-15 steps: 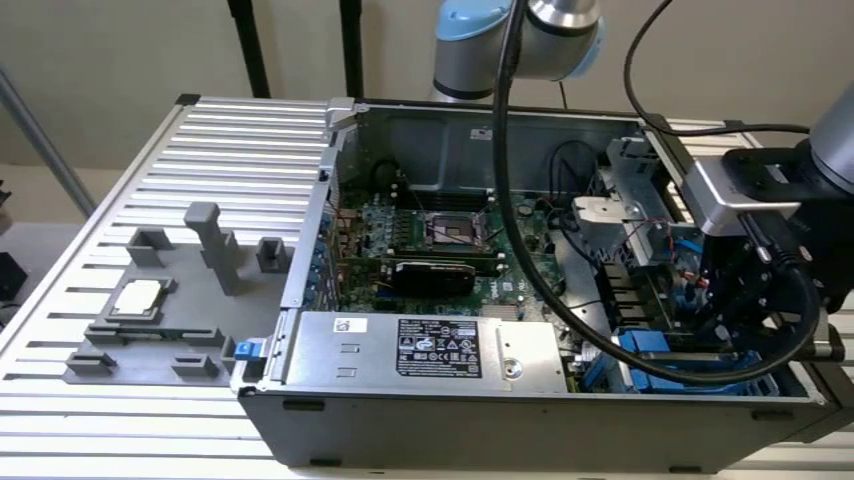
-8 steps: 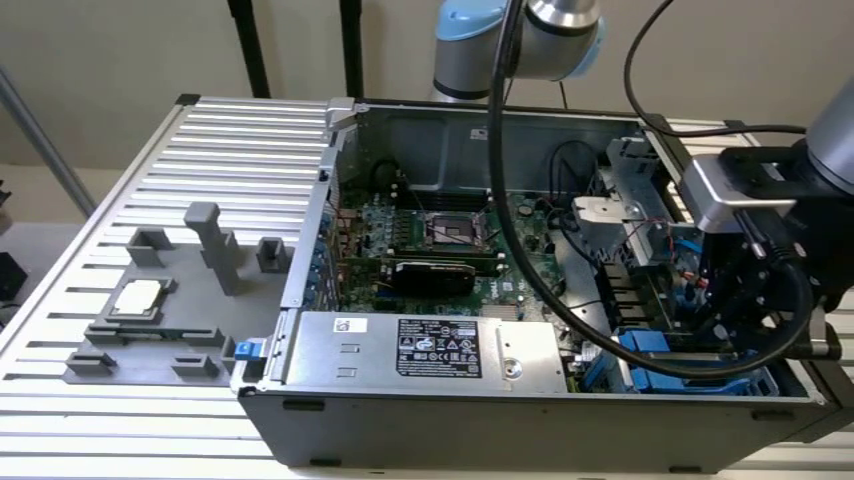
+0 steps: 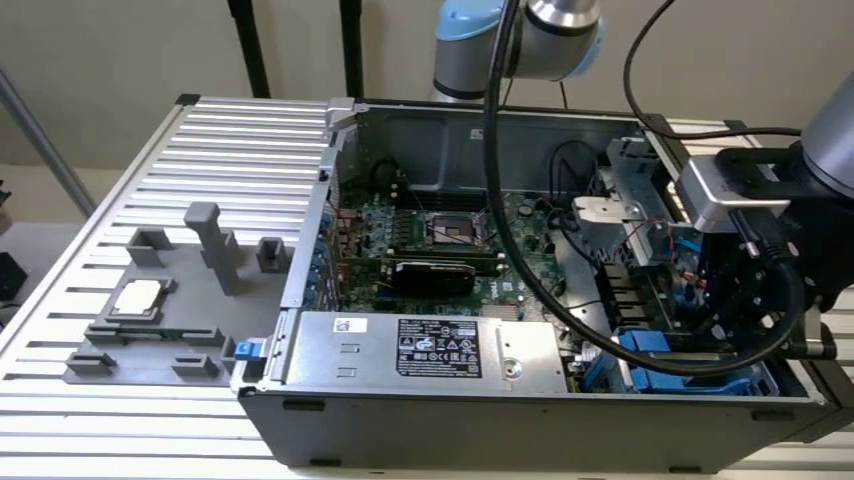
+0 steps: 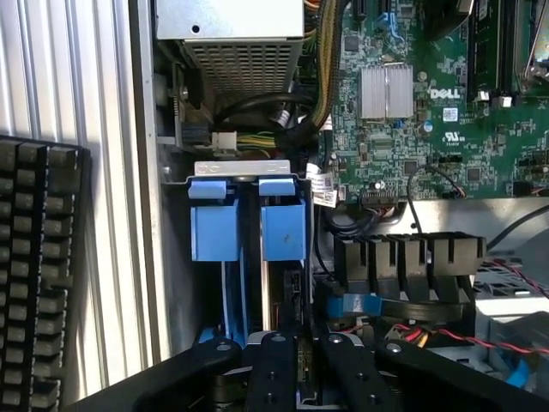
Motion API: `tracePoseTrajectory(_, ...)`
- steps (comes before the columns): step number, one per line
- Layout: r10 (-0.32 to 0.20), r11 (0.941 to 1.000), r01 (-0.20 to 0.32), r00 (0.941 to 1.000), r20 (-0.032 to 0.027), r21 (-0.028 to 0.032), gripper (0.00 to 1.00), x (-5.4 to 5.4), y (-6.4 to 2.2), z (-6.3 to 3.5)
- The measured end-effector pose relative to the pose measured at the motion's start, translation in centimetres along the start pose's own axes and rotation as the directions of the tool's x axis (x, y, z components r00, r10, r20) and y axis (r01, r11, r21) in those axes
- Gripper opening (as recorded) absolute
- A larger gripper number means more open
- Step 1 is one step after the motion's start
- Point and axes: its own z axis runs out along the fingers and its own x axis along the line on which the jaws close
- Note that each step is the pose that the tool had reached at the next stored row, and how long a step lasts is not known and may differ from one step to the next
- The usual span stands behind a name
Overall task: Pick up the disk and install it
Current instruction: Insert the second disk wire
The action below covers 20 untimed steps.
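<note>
Tool sits low over the drive bay, fingers pinching the disk on edge in its slot (blue bracket tabs up), so seating step; judging it needs a straight push home.

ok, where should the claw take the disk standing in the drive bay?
Probably pinch the disk across its thin exposed edge, by the blue bracket tab, coming straight in through the case's open side: it stands edge-on in its slot, another blue caddy close beside.
</note>
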Motion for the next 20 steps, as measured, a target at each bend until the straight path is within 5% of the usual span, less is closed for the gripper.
tracePoseTrajectory(7,0.003,1.0,-0.003,1.0,-0.0022,0.0003,0.0,0.0,0.0,0.05)
tracePoseTrajectory(8,0.003,1.0,-0.003,1.0,-0.0018,0.0002,1.0,0.0,0.0,0.02)
tracePoseTrajectory(20,0.004,1.0,-0.004,1.0,-0.0017,0.0016,1.0,-0.1,0.12,-1.11)
